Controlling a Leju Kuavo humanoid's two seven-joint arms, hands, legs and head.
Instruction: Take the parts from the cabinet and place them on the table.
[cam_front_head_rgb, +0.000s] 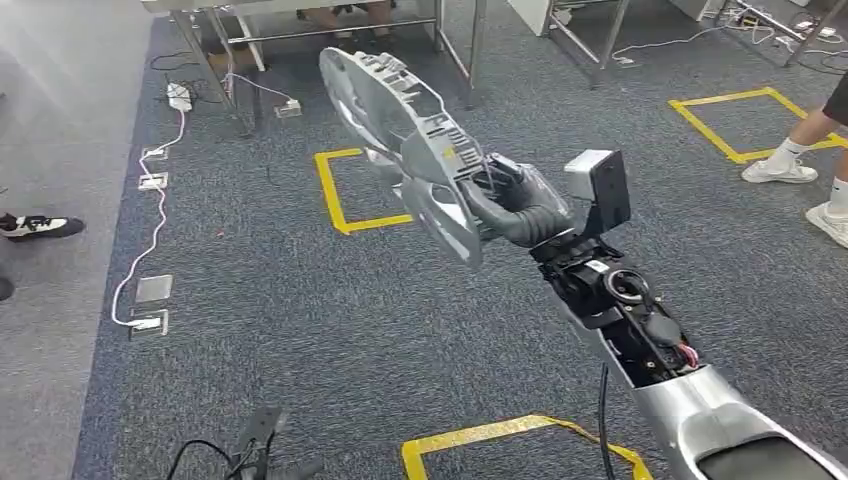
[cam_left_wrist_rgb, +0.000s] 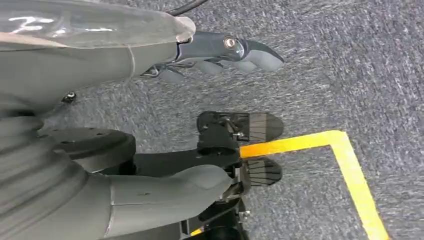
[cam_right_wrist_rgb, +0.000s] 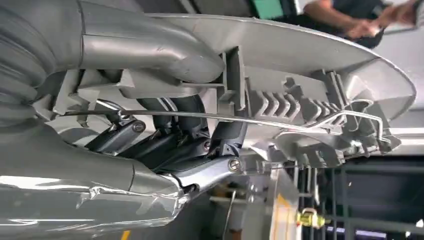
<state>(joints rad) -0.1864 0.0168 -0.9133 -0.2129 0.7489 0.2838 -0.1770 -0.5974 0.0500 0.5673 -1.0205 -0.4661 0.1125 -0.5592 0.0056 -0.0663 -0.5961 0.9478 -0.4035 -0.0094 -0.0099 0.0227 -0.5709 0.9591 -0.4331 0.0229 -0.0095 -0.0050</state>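
A long grey plastic part (cam_front_head_rgb: 400, 140) with ribs and a thin wire clip is held up in mid-air over the carpet by my right hand (cam_front_head_rgb: 515, 205), which grips it near its lower end. In the right wrist view the part (cam_right_wrist_rgb: 310, 65) runs across the frame, with my thumb on its ribbed inner side and my dark fingers (cam_right_wrist_rgb: 175, 135) behind it, on its smooth outer side. My left hand (cam_left_wrist_rgb: 225, 52) hangs down over the carpet with its fingers nearly straight and nothing in it.
Grey carpet with yellow taped squares (cam_front_head_rgb: 345, 195). Metal table legs (cam_front_head_rgb: 455, 40) stand at the back. A white cable and power strip (cam_front_head_rgb: 170, 110) run along the left. A person's feet (cam_front_head_rgb: 795, 170) are at the right, another shoe (cam_front_head_rgb: 40, 227) at the left.
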